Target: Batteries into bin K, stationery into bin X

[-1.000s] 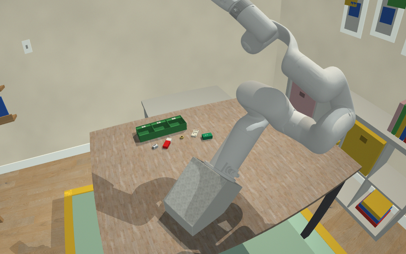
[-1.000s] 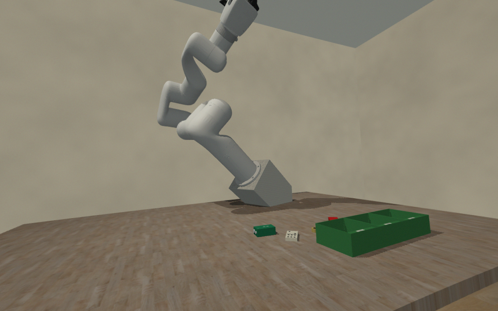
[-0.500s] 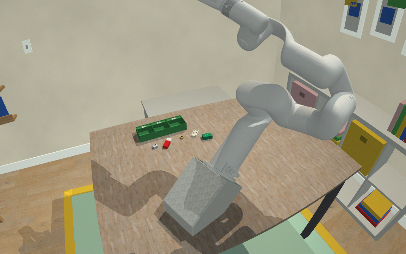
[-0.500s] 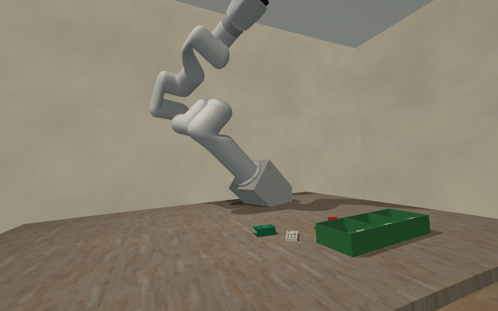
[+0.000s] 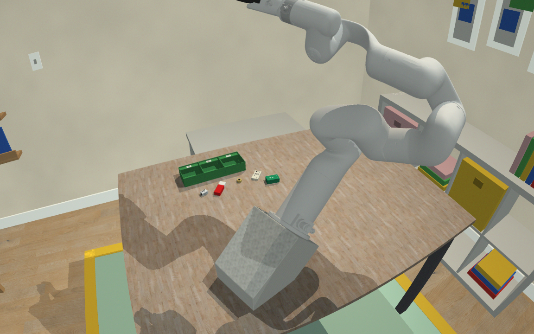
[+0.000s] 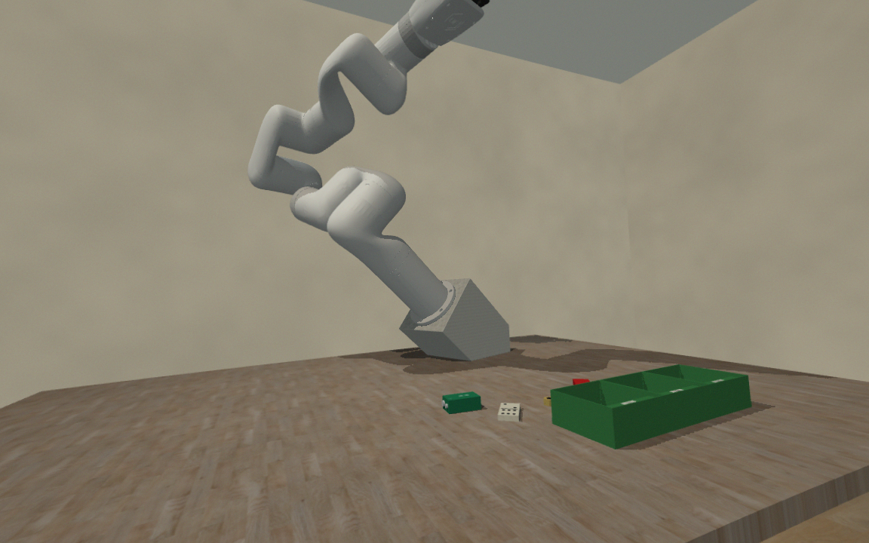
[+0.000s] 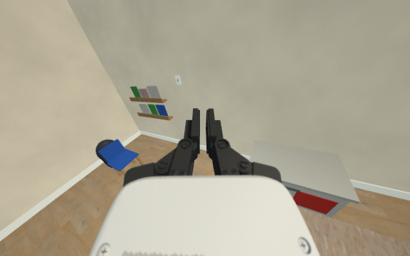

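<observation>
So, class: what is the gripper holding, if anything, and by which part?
Nothing. The gripper is slightly open with no object between its fingers, high above the table.

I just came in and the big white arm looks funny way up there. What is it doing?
The robot arm is raised high above the table, and its gripper is slightly open with nothing in it, pointing toward the wall. Nothing has been sorted yet. The green three-part bin sits on the table, and a small silver thing, a red block, a little gold ring, a white spotted tile and a green block all lie beside it.
</observation>
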`<action>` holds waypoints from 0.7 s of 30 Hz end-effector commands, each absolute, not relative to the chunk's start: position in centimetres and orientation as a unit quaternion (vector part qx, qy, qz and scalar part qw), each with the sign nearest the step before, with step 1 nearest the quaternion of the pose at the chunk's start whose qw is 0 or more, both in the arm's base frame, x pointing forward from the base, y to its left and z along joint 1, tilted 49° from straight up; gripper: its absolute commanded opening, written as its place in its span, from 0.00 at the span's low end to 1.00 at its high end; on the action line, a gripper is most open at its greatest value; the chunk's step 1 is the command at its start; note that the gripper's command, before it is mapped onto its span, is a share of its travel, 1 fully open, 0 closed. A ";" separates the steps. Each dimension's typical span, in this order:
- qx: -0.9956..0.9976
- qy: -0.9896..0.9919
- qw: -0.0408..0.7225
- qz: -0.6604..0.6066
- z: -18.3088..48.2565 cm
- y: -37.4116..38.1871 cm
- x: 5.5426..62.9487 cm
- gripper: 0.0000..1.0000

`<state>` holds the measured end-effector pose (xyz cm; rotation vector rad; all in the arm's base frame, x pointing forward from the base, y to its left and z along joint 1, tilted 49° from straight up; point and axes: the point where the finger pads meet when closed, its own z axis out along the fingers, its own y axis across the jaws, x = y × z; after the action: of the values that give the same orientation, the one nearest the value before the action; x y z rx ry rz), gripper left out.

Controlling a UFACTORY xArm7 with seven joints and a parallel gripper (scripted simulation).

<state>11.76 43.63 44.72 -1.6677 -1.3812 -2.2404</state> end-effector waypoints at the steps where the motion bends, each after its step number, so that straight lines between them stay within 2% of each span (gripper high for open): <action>1: -0.586 -0.422 0.000 -0.692 43.7 43.3 14.3 0.07; 21: -0.672 -0.377 -0.030 -0.637 40.0 41.2 20.4 0.07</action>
<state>19.49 41.39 40.45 -2.1155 -1.2223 -2.0563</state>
